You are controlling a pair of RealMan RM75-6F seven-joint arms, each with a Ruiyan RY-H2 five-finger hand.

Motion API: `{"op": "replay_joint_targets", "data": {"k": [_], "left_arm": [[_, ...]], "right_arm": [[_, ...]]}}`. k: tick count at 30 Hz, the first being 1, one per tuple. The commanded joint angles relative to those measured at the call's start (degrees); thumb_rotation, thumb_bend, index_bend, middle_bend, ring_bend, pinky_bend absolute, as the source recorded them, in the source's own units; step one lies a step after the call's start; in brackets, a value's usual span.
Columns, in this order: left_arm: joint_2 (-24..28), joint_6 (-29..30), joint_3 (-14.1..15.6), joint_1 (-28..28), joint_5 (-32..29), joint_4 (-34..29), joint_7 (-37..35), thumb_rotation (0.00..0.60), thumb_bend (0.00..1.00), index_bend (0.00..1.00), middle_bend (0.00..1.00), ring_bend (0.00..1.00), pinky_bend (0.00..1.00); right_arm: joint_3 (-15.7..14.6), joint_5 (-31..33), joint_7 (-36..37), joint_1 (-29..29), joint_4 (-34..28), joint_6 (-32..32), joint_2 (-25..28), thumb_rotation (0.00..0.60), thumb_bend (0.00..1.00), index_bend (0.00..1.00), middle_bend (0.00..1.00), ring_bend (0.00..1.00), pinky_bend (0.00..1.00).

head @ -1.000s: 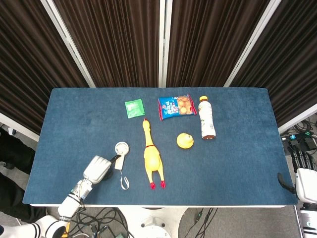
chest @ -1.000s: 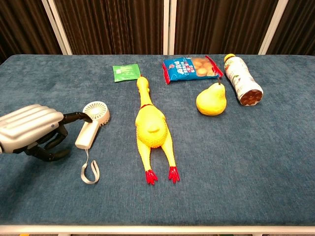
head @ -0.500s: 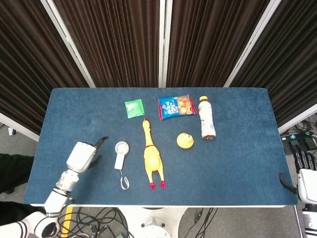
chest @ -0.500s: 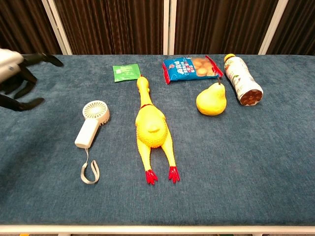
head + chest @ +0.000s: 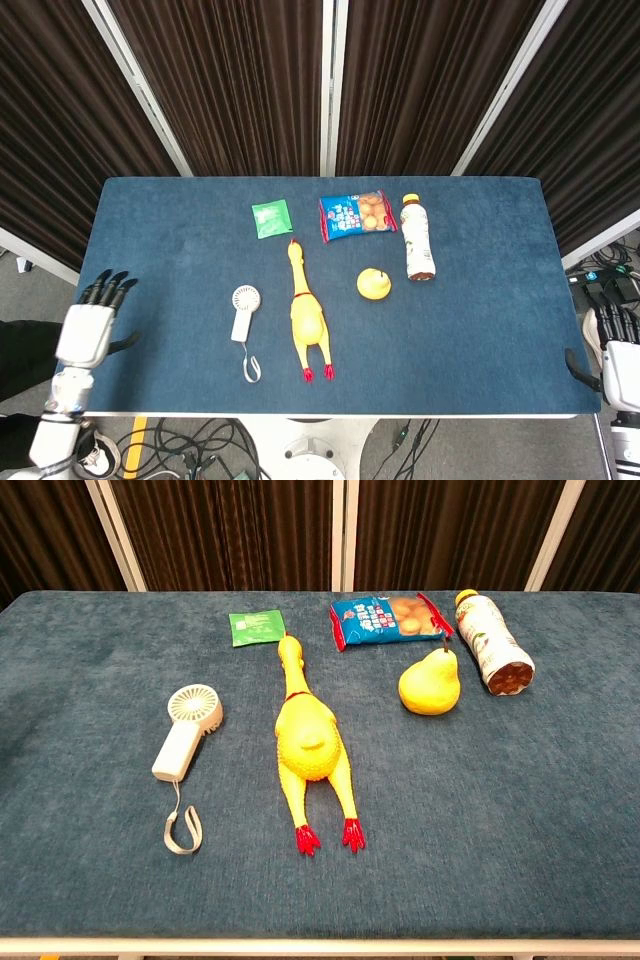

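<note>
Lying on the blue table, left of centre: one white handheld fan, head toward the far edge, handle and grey wrist loop trailing toward the near edge. Nothing touches it.

Change noted: a second ago the left hand lay beside the fan handle with its fingers at it; half a second ago it was lifted clear; it now hangs just inside the table's left edge, well apart from the fan. The fan itself has not shifted between pictures. Judgement: the fan has been let go and left where it lay, so any handling of it appears finished or broken off.

Left hand: holding nothing, fingers straight and spread, seen in the head view only.
Right hand: off the table's right edge near the front corner, partly cut by the frame, fingers extended, nothing in it; much as before.

Other items, all unmoved:
- Yellow rubber chicken, just right of the fan, lengthwise, red feet toward the near edge.
- Green sachet, far of the fan.
- Blue snack bag, far centre.
- Yellow pear, right of the chicken.
- Bottle, on its side, beside the snack bag.

Obstruction: none between the left hand and the fan; the chicken lies close on the fan's right.
</note>
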Motion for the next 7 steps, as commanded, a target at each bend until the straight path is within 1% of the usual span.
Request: {"op": "replay_joint_targets", "data": {"k": [1, 7], "left_arm": [[1.72, 2.17, 0.54, 2.61, -0.57, -0.30, -2.37, 0.600, 0.11, 0.18, 0.11, 0.05, 0.23], [4.20, 3.19, 1.69, 6.08, -1.79, -0.97, -3.64, 0.600, 0.09, 0.18, 0.11, 0.05, 0.23]], "right_arm": [[0.08, -0.15, -0.06, 0.07, 0.12, 0.03, -0.35, 0.600, 0.28, 0.00, 0.00, 0.00, 0.00], [-0.51, -0.44, -1.11, 0.71, 0.59, -1.44, -1.22, 0.600, 0.28, 0.00, 0.00, 0.00, 0.00]]}}
